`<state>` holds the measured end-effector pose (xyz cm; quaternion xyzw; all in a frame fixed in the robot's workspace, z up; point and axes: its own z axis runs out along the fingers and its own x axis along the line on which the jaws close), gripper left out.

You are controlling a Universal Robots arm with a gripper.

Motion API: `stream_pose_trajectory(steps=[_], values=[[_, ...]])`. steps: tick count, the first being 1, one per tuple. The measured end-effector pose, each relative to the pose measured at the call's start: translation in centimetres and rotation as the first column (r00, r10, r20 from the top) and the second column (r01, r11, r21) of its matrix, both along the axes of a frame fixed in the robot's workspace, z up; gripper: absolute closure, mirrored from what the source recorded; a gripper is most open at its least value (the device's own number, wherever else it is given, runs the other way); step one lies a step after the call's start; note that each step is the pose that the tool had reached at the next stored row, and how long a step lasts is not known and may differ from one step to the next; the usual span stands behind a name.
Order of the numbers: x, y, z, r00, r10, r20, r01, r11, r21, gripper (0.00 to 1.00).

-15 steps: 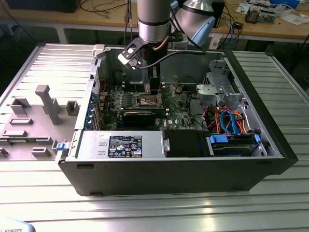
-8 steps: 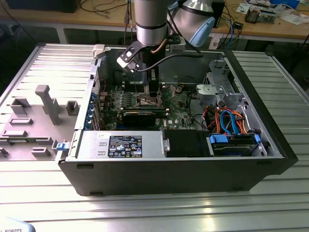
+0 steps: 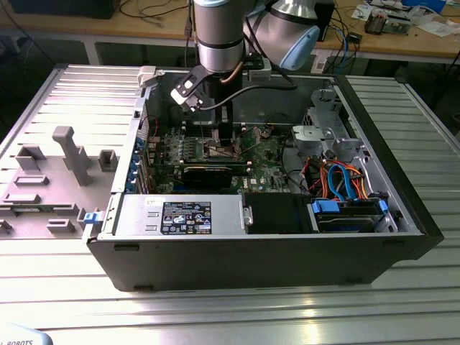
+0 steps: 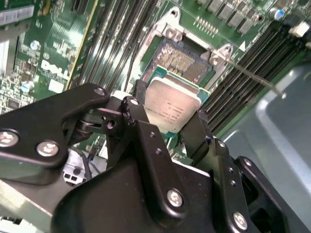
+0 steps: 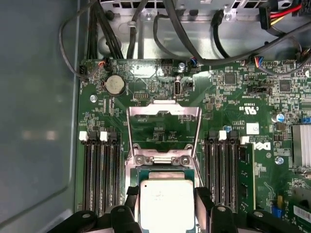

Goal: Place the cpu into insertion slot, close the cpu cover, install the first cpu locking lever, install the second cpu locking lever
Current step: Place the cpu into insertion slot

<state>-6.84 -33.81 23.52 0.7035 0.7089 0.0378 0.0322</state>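
**Exterior view.** The arm [image 3: 218, 43] reaches straight down into the open computer case [image 3: 251, 251], which lies on a ribbed metal table [image 3: 402, 309]. My gripper [image 3: 221, 138] hangs low over the green motherboard [image 3: 262, 152]. It is near the middle of the case, to the exterior view's left of the blue and orange cables [image 3: 338, 180].

**Second wrist view.** The two black fingers [image 4: 137, 104] are drawn in narrowly on opposite edges of the cpu [image 4: 172, 108], which I hold with its dull silver top facing up. The chip sits over the near part of the insertion slot [image 4: 181, 62]. The slot's brownish-gold contact field shows bare beyond the chip's far edge. I cannot tell whether the chip touches the slot. A thin wire locking lever [image 4: 257, 77] runs out from one corner of the slot, raised across the neighbouring memory slots [image 4: 252, 53].

**First wrist view.** The cpu lies between the fingertips, just beside the hinge end of the slot. The cpu cover [image 5: 164, 112], a silver frame with a large square window, is swung fully open. It lies back from its hinge, on the side away from the chip, toward a round coin cell [image 5: 115, 85]. Banks of memory slots flank the slot on both sides.
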Motion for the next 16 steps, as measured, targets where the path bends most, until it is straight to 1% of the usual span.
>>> stream_pose_trajectory(steps=[1,2,3,5,8,9,13,15,16], values=[[-0.11,0.01,-0.08,1.0,0.0,0.0035,0.0,1.0,0.0,0.46],[-0.23,0.01,-0.28,1.0,0.0,0.0086,0.0,1.0,-0.0001,0.46],[-0.28,0.07,-0.51,1.0,0.0,0.0099,0.0,1.0,-0.0008,0.46],[-0.3,0.09,-0.67,0.9999,0.0,0.0105,0.0,1.0,-0.0009,0.46],[-0.33,0.09,-0.69,0.9999,0.0,0.0117,0.0,1.0,-0.0009,0.46],[-0.33,0.09,-0.69,0.9999,0.0,0.0116,0.0,1.0,-0.0022,0.46],[-0.33,0.09,-0.69,0.9999,0.0,0.0116,0.0,1.0,-0.0023,0.46],[-0.33,0.09,-0.69,0.9999,0.0,0.0116,0.0,1.0,-0.0052,0.46],[-0.33,0.09,-0.69,0.9999,0.0,0.0116,0.0,1.0,-0.0052,0.46]])
